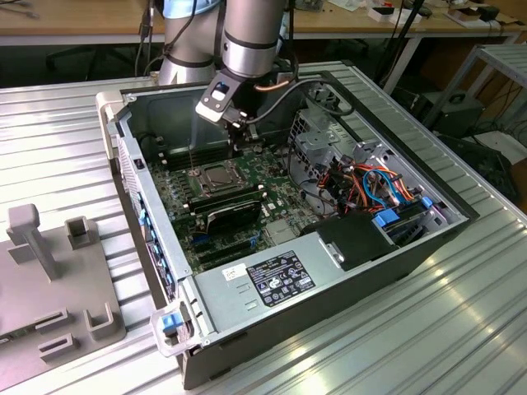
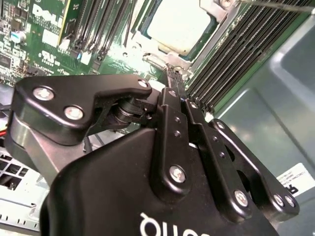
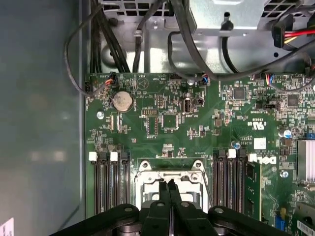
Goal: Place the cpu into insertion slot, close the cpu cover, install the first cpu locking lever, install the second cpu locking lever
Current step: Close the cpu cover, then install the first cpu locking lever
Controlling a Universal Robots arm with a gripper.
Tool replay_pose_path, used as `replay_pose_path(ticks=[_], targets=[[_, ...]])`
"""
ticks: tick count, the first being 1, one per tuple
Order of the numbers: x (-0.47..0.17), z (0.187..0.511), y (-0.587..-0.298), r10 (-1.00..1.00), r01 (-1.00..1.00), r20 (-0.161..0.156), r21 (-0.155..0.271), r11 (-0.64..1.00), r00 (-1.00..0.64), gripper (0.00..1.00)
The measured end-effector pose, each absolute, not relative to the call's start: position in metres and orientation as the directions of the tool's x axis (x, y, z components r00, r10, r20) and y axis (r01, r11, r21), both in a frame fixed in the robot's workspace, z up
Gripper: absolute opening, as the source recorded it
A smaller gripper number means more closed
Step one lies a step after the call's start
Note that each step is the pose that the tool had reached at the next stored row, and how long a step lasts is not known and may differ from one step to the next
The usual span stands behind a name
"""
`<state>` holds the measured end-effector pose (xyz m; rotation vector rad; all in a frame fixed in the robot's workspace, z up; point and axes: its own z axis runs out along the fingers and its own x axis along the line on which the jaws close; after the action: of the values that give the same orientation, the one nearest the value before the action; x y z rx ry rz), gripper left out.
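The cpu (image 1: 220, 174) lies in the insertion slot on the green board, its silvery face (image 2: 179, 24) showing through the cut-out. Flat around it lies the cpu cover (image 1: 206, 183), a silver frame (image 3: 147, 169). My gripper (image 1: 234, 138) hangs just above the socket's far edge inside the case. In the first wrist view the gripper (image 3: 169, 186) has its black fingers pressed together over the frame, with nothing visible between them. In the second wrist view the gripper (image 2: 171, 76) points down near the socket's corner. A thin locking lever (image 1: 191, 155) stands upright beside the socket; a lever wire (image 3: 207, 189) runs along the frame's side.
Long black memory slots (image 3: 109, 184) flank the socket. An upright memory module (image 1: 235, 212) sits in front of it, then the power supply (image 1: 272, 280). Cables and a drive cage (image 1: 329, 148) fill the exterior view's right. A grey fixture (image 1: 49, 271) stands outside the case.
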<state>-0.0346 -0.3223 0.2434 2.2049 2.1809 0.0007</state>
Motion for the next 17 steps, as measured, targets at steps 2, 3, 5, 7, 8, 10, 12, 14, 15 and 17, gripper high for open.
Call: replay_pose_path(ticks=[2,3,5,7,8,10,12,14,15,17], targets=[[-0.043,0.243,-0.322,1.000,1.000,-0.028,0.029,-0.011,0.011,0.11],[-0.048,0.243,-0.322,1.000,1.000,-0.028,0.029,-0.011,0.011,0.11],[-0.054,0.243,-0.322,1.000,1.000,-0.028,0.029,-0.010,0.011,0.11],[-0.059,0.242,-0.322,1.000,1.000,-0.028,0.029,-0.011,0.011,0.11],[-0.059,0.242,-0.322,1.000,1.000,-0.028,0.029,-0.011,0.011,0.11],[-0.059,0.242,-0.322,1.000,1.000,-0.028,0.029,-0.010,0.011,0.11],[-0.059,0.241,-0.322,1.000,1.000,-0.028,0.029,-0.011,0.011,0.11],[-0.059,0.241,-0.322,1.000,1.000,-0.028,0.029,-0.011,0.011,0.11],[-0.059,0.241,-0.322,1.000,1.000,-0.028,0.029,-0.011,0.011,0.11],[-0.059,0.241,-0.322,1.000,1.000,-0.028,0.029,-0.011,0.011,0.11]])
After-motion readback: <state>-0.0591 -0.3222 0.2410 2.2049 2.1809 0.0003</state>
